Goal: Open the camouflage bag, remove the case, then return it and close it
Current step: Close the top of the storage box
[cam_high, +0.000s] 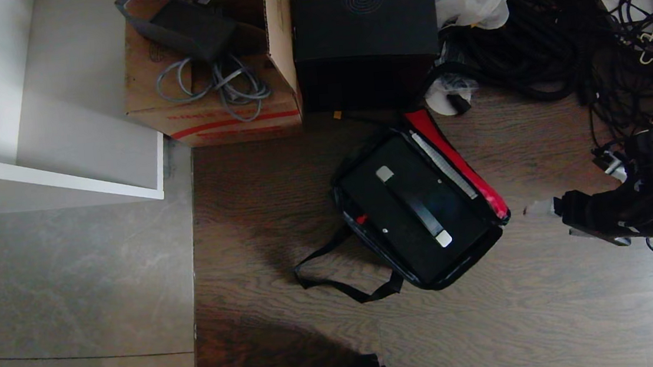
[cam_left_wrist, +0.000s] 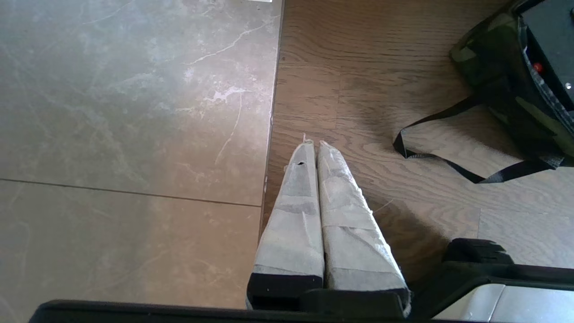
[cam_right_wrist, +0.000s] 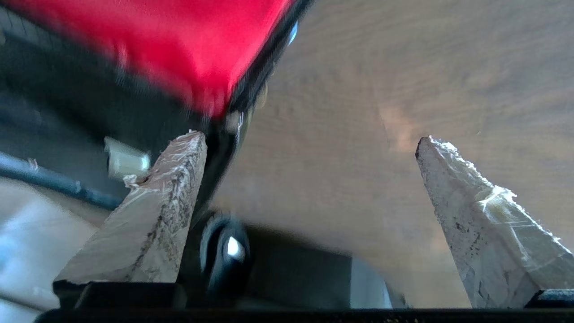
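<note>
Spread wide and empty, the right gripper [cam_right_wrist: 309,143] hangs beside the camouflage bag [cam_high: 480,182] — unzipped, the case [cam_high: 410,200] inside it — while the left gripper [cam_left_wrist: 312,146] rests pressed together; whether removal is done I cannot tell.

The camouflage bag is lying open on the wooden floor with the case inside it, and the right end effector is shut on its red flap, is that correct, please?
Not quite. The camouflage bag does lie open on the wooden floor with the case inside, but the right end effector is open, holding nothing; its fingers stand wide apart beside the red flap, as the right wrist view shows.
</note>
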You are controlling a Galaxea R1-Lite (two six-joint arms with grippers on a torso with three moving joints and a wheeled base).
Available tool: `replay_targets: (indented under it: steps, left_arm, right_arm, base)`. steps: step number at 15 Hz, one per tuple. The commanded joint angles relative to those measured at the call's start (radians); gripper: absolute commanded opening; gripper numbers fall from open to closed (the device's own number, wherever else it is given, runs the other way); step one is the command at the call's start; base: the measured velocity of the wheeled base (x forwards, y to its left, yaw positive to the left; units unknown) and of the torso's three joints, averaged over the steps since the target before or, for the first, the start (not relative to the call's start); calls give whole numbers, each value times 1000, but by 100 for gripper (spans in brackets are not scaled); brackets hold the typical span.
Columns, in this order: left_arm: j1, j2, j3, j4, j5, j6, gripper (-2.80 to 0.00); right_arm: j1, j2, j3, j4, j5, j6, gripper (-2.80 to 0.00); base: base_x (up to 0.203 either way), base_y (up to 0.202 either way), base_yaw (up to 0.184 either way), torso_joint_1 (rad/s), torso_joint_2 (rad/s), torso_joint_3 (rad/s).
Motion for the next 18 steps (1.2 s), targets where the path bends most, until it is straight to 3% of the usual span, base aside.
replay_targets:
  steps: [1,3,4,5,7,9,12,14,16,18]
  left_arm:
    - [0,0,8,-1,0,0,-280]
    - [2,0,8,0,-1,0,-280]
    - [2,0,8,0,-1,-1,-280]
    - [0,0,8,0,0,0,-280]
    - [2,0,8,1,-1,0,-280]
    - [2,0,8,-1,-1,0,-280]
    - [2,0,8,1,0,0,-280]
    - [2,0,8,1,0,0,-280]
    - [2,0,8,1,-1,0,-280]
    - [2,0,8,1,0,0,-280]
  right_arm:
    - [4,-55,48,3,20,3,0]
    - [8,-70,66,15,116,-10,0]
    - [9,-72,58,49,127,-10,0]
    - [8,-74,53,85,88,2,0]
    - [8,-72,56,108,53,141,0]
    - [9,-60,48,73,47,351,0]
    - [16,-6,40,-129,19,652,0]
    - [57,47,40,-207,-25,733,0]
    - [97,104,39,-230,-143,749,0]
    - [119,163,12,-267,-168,795,0]
  base:
    - [0,0,0,0,0,0]
    - [0,0,0,0,0,0]
    - [0,0,0,0,0,0]
    - [0,0,0,0,0,0]
    - [0,0,0,0,0,0]
    - [0,0,0,0,0,0]
    - [0,0,0,0,0,0]
    - [0,0,0,0,0,0]
    - [0,0,0,0,0,0]
    - [0,0,0,0,0,0]
